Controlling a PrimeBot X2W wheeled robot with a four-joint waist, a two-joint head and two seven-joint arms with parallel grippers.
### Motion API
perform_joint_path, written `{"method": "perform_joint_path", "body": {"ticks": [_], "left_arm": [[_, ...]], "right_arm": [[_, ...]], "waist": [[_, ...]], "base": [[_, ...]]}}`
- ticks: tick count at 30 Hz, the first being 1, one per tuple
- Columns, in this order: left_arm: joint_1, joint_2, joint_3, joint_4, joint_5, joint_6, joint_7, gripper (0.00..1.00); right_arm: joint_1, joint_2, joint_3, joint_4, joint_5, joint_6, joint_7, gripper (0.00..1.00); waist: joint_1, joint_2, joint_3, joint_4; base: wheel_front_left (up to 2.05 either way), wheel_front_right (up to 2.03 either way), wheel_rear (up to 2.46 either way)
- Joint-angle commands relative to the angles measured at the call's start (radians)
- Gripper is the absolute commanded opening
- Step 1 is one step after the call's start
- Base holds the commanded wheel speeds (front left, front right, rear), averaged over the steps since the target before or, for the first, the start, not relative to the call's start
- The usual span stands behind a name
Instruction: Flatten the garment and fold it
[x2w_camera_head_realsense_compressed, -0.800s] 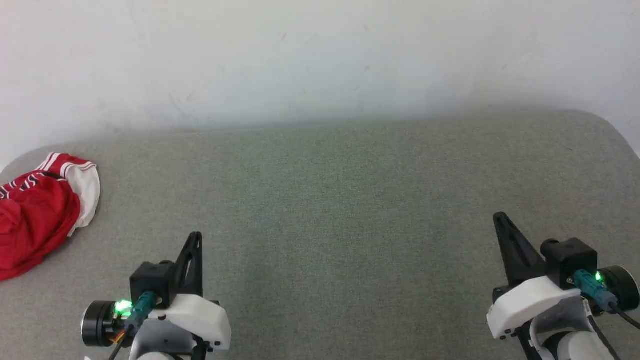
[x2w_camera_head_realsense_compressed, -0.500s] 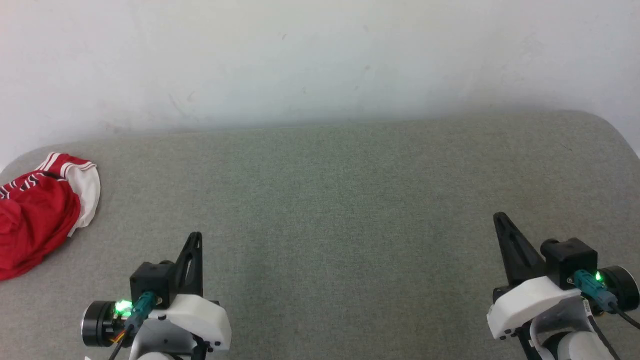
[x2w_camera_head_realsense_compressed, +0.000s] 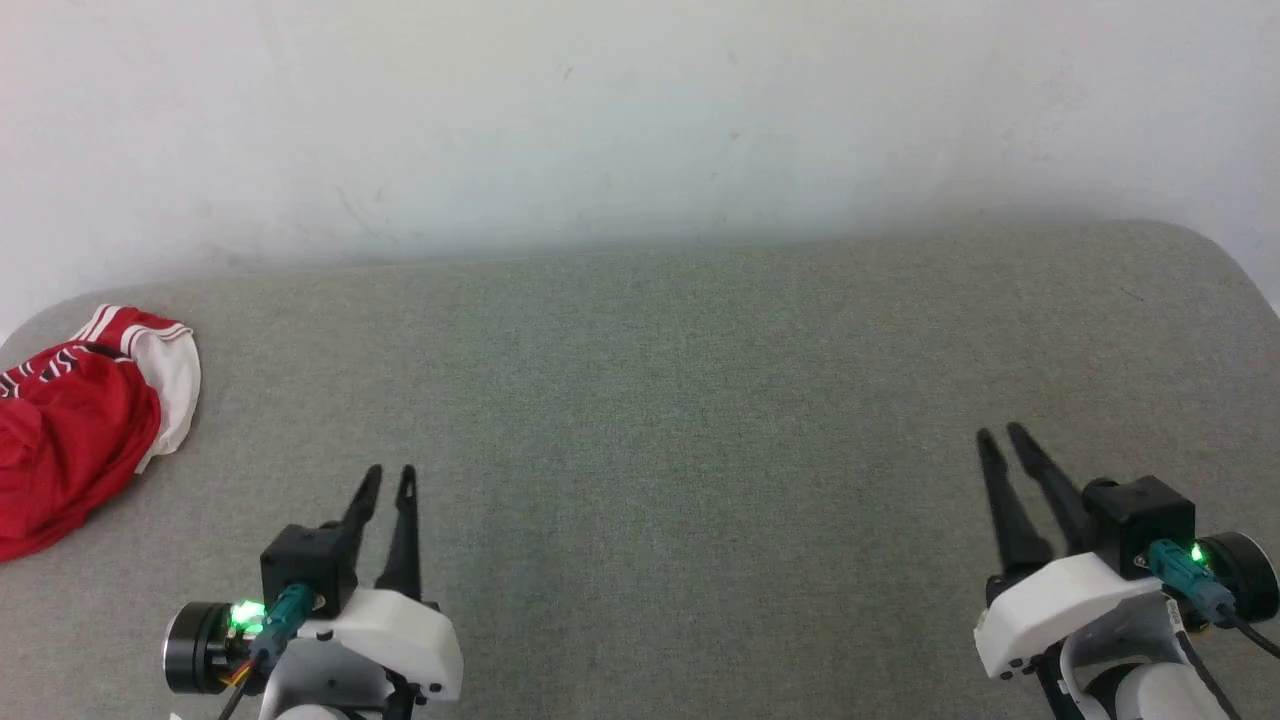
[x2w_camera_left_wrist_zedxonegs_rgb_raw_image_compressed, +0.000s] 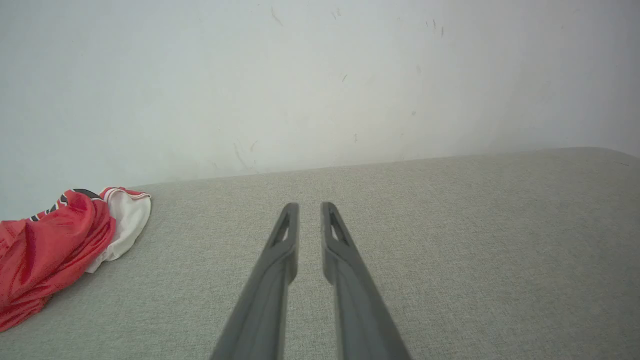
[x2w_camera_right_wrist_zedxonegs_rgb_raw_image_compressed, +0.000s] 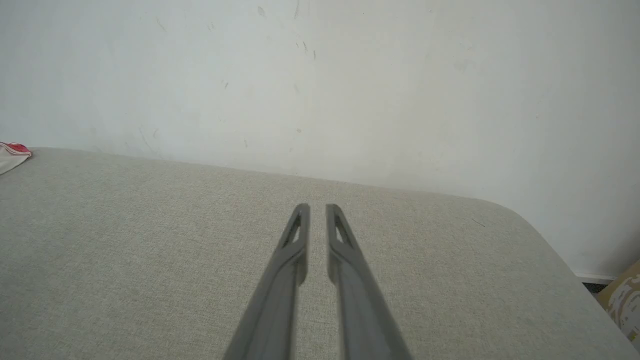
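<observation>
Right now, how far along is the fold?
Nothing done: the garment lies bunched at the left edge of the table. Nothing in hand: left gripper and right gripper hover slightly open, empty, apart from it. Left: grasp, flatten, fold.

Grey-green fabric-covered surface (x2w_camera_head_realsense_compressed: 640, 400), rounded corners. White scuffed wall (x2w_camera_head_realsense_compressed: 640, 120) directly behind surface's far edge. Tan printed box (x2w_camera_right_wrist_zedxonegs_rgb_raw_image_compressed: 627, 295) beyond surface's right corner, below its level. Dark floor strip (x2w_camera_right_wrist_zedxonegs_rgb_raw_image_compressed: 595, 287) beside box.
</observation>
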Motion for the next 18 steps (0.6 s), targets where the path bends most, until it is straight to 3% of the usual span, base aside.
{"method": "perform_joint_path", "body": {"ticks": [1,18], "left_arm": [[0.002,0.0,0.0,-0.001,-0.002,-0.001,-0.005,1.0],[0.019,-0.001,0.002,-0.014,-0.019,-0.011,-0.04,1.0]], "right_arm": [[0.002,0.0,-0.005,0.001,0.005,0.0,-0.005,1.0],[0.019,0.001,-0.041,0.007,0.03,0.0,-0.04,1.0]], "waist": [[0.0,-0.0001,0.0,0.0],[0.0,-0.0001,0.005,0.005]], "base": [[0.0,0.0,0.0],[0.0,0.0,0.0]]}}
